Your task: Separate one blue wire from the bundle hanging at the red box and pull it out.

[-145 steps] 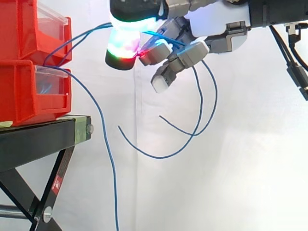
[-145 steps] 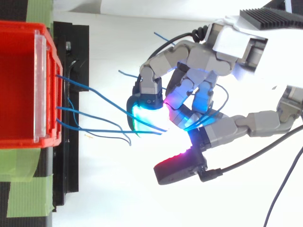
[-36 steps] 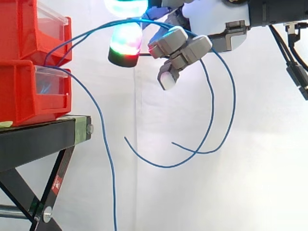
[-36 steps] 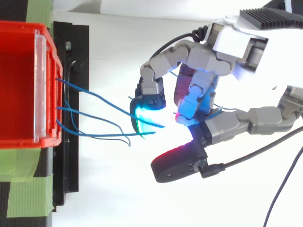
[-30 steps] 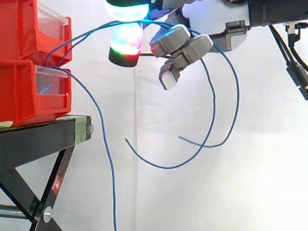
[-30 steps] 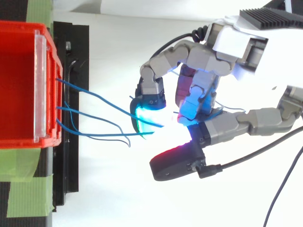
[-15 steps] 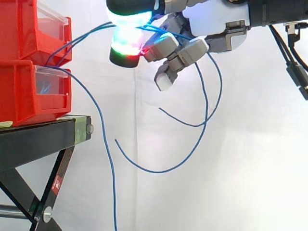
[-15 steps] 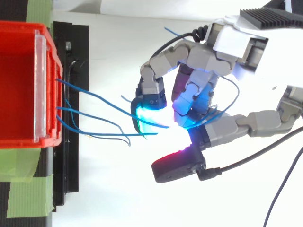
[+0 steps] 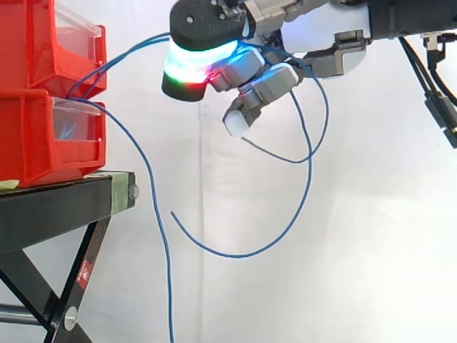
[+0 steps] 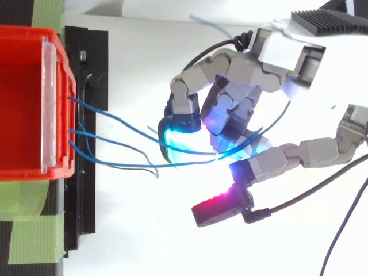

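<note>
Clock directions are read on the side view unless noted

- Hand (image 9: pixel 253 75), one: mine, at 12 o'clock, curled shut on two blue wires (image 9: pixel 132 47), which are nipped between thumb pad (image 9: pixel 187 71) and fingers (image 9: pixel 235 123)
- Wires, three counted: the held pair climbs from the gap between the bins toward 2 o'clock into my grip. Past the grip, its two tails (image 9: pixel 239 255) droop toward 6 o'clock, one in a long loop and one shorter, both hanging free. The third wire (image 9: pixel 168 286) leaves the same gap and falls to 6 o'clock, off the lower edge
- Bins, two, red, stacked at 9 o'clock: upper (image 9: pixel 28 43), lower (image 9: pixel 28 136), each with a clear front panel
- Stand (image 9: pixel 57 207), one, black, under the bins
- Tape (image 10: pixel 34 236), green, two patches at the stand, seen from above at 11 and 7 o'clock
- Curtain (image 9: pixel 385 250), white, behind everything
- In the way: the third wire hangs between the stand and the tails, and my thumb pad covers the pinch point
</note>
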`<state>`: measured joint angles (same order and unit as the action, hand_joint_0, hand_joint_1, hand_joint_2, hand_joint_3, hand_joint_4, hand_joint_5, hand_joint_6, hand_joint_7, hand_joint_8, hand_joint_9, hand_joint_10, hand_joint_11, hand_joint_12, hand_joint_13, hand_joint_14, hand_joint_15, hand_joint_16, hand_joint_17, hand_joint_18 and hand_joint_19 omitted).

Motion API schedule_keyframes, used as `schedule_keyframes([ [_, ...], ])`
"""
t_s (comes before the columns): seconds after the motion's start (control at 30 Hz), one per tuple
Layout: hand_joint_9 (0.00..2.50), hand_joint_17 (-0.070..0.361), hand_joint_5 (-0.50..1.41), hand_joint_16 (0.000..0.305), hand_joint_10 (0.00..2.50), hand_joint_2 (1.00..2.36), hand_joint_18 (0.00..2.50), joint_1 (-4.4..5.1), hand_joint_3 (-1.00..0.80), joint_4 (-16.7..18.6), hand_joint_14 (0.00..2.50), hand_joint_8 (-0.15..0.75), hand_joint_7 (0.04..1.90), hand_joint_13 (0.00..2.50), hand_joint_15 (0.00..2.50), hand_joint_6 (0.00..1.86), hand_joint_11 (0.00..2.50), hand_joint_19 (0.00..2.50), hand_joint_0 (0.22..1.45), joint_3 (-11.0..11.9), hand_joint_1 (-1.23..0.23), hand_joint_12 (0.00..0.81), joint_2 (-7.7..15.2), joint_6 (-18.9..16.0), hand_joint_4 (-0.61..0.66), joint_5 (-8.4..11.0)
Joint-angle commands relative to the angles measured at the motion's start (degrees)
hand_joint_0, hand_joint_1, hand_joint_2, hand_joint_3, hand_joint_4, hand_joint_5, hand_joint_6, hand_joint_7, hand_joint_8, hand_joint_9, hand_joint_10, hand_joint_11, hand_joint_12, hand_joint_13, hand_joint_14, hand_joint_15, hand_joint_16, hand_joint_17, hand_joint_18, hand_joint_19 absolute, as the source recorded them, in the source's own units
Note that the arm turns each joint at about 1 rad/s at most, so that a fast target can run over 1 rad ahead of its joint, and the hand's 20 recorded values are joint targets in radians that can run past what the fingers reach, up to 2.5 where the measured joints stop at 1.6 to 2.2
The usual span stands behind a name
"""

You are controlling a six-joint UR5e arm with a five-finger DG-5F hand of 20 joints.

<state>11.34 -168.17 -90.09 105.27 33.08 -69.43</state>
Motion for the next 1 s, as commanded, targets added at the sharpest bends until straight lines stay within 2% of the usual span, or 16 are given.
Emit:
schedule_keyframes([
  [0.0,0.90,0.141,-0.25,0.063,0.53,1.01,0.87,0.00,-0.34,0.04,0.01,0.377,1.14,1.41,1.57,0.94,1.74,0.49,0.72,0.00,-1.06,0.411,0.02,-0.04,0.28,0.00],
  [0.17,0.86,0.142,-0.26,0.063,0.54,1.01,0.87,0.00,-0.37,0.04,0.00,0.376,1.11,1.41,1.57,0.94,1.72,0.51,0.69,0.00,-1.06,0.407,0.02,-0.04,0.28,0.00],
  [0.33,1.01,0.146,-0.23,0.065,0.51,1.00,0.90,0.00,-0.47,0.04,0.02,0.400,1.07,1.48,1.57,0.92,1.72,0.61,0.54,0.00,-0.88,0.418,0.02,0.05,0.28,0.00],
  [0.5,1.06,0.150,-0.22,0.067,0.46,1.00,0.92,0.00,-0.49,0.04,0.11,0.412,1.05,1.50,1.49,0.91,1.70,0.64,0.50,0.00,-0.75,0.437,0.02,-0.04,0.28,0.00],
  [0.67,1.11,0.152,-0.21,0.067,0.43,1.00,0.93,-0.09,-0.49,0.12,0.16,0.417,1.04,1.51,1.46,0.90,1.70,0.64,0.49,0.00,-0.69,0.450,0.02,0.05,0.28,0.00],
  [0.97,1.27,0.138,-0.18,0.061,0.36,1.00,1.00,0.00,-0.46,0.04,0.10,0.407,1.08,1.58,1.52,0.89,1.76,0.69,0.53,0.00,-0.55,0.421,0.02,-0.04,0.26,0.00],
])
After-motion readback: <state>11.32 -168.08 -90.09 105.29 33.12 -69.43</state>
